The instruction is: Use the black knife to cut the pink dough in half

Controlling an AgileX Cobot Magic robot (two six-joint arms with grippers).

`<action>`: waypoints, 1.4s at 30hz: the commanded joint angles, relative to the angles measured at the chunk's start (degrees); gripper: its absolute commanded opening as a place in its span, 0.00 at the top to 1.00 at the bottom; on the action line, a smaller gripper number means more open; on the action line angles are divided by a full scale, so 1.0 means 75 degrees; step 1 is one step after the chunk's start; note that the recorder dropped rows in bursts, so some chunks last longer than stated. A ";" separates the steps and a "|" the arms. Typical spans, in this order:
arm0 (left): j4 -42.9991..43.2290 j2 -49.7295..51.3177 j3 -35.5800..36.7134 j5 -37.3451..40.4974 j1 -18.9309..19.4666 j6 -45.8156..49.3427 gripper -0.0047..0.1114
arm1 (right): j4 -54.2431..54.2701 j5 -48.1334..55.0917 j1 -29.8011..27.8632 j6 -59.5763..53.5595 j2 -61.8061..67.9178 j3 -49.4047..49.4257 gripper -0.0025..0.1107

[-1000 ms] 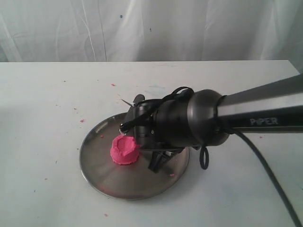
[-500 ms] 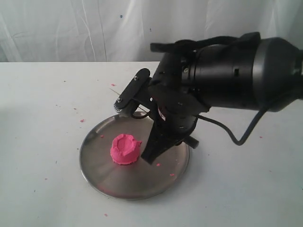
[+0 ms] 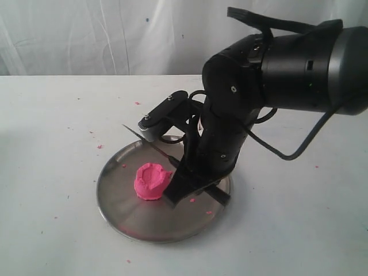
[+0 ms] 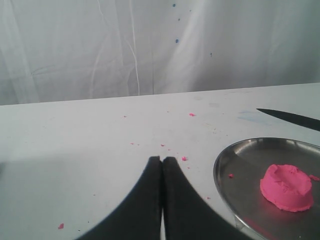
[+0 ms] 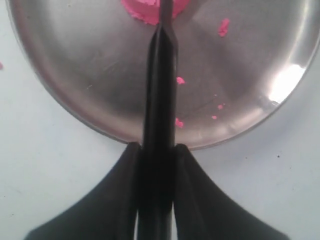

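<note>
Because the right gripper (image 5: 159,150) has both fingers (image 5: 117,200) pressed against the handle of the black knife (image 5: 160,75), it counts as clamped on the knife. In the right wrist view the handle fills the gap between the fingers. The blade runs straight out over the steel plate (image 5: 75,65) toward the pink dough (image 5: 145,10).

No lettering can be read on the arm at this moment. One second ago the word "PIPER" showed on the forearm, which then lay low across the scene from the right. Since then the wrist has risen and turned, and it now stands over the plate's right half.

In the exterior view the knife (image 3: 149,142) slopes down from its tip, which lies past the plate's far left rim. It passes just beside the upper right edge of the dough (image 3: 151,181) and enters the right gripper (image 3: 192,181). In the left wrist view the blade (image 4: 290,117) shows beyond the plate (image 4: 240,165), apart from the dough (image 4: 286,187).

The dough is one dented lump, uncut, left of centre on the plate (image 3: 123,207), where it was before.

The left gripper (image 4: 161,160) has its fingers pressed together with nothing between them. It hangs over the white table (image 4: 75,135), well away from the plate.

Pink crumbs (image 5: 223,26) lie on the plate and the table.
</note>
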 commanded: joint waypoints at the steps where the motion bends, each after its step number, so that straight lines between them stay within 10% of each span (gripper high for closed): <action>1: -0.0053 -0.0036 0.0027 -0.0024 -0.0001 0.0003 0.96 | 0.0705 -0.0036 -0.0074 -0.0634 -0.0089 -0.0068 0.98; 42: -0.0053 -0.0036 0.0027 -0.0011 -0.0001 0.0003 0.96 | 0.2259 -0.0517 -0.0591 -0.1738 -0.0089 -0.0068 0.98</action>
